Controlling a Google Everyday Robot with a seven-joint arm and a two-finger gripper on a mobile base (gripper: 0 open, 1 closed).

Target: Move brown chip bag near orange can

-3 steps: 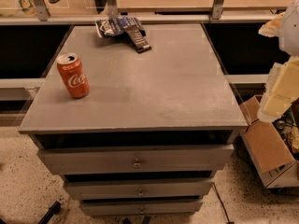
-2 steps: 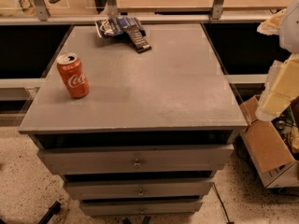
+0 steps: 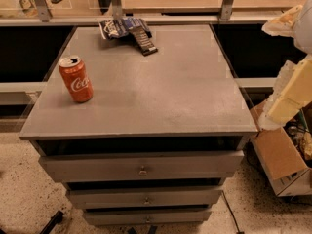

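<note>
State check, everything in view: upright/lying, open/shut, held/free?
orange can: upright, front-left on the cabinet top, free.
brown chip bag: lying crumpled at the far edge, free.
dark bar packet: lying flat against the bag.
drawers: all three look pushed in.
cardboard box: flap open, on the floor.
gripper: right of the cabinet, off the top, away from both items.

Worktop [image 3: 170,91] layout, placed from the soda can [image 3: 76,79]

The soda can stands upright on the worktop, near its left edge. The chip bag [image 3: 119,27] lies behind the can and to its right, well apart, at the far edge. A bar packet [image 3: 145,42] touches the bag, further right of the can. The gripper [image 3: 275,116] hangs far right of the can, off the worktop, above a cardboard box [image 3: 280,155] on the floor. Drawers [image 3: 141,167] sit below the can.
</note>
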